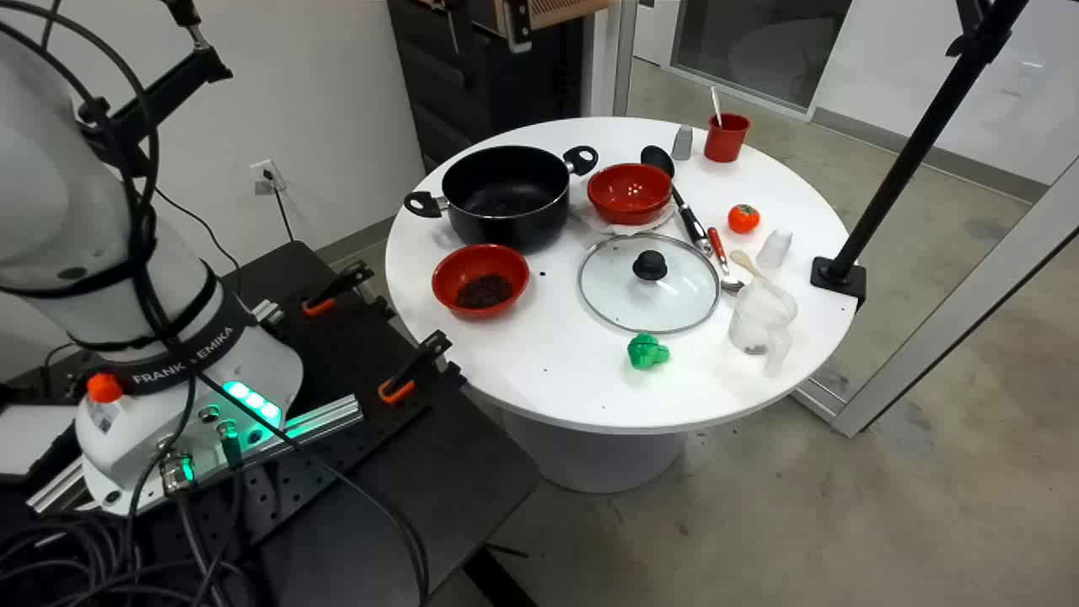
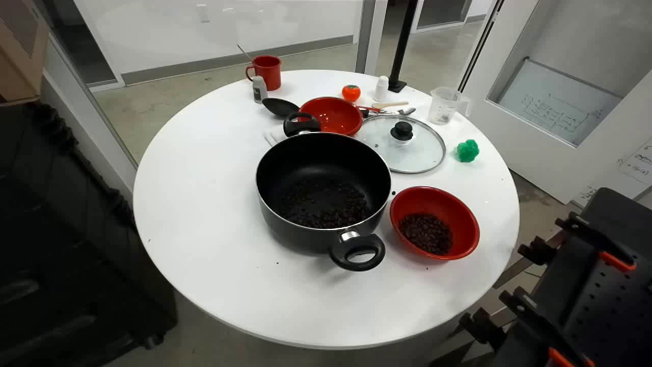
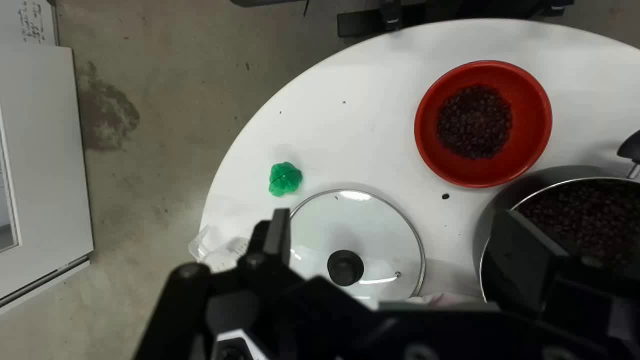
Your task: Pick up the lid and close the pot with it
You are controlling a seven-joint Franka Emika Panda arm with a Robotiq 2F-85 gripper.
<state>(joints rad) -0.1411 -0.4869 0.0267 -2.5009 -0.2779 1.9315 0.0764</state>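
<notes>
The clear glass lid lies flat on the white round table with its dark knob up. It also shows in an exterior view and in the wrist view. The black pot stands uncovered beside it, with dark beans inside, as an exterior view shows. The wrist view shows part of the pot at the right. My gripper is open and empty above the table, its fingers wide apart over the lid and the pot's edge. The gripper is at the top edge of one exterior view and out of sight in the other.
A red bowl with beans stands beside the pot. Another red bowl, a black ladle, a red mug, a tomato, a clear measuring cup and a small green thing surround the lid.
</notes>
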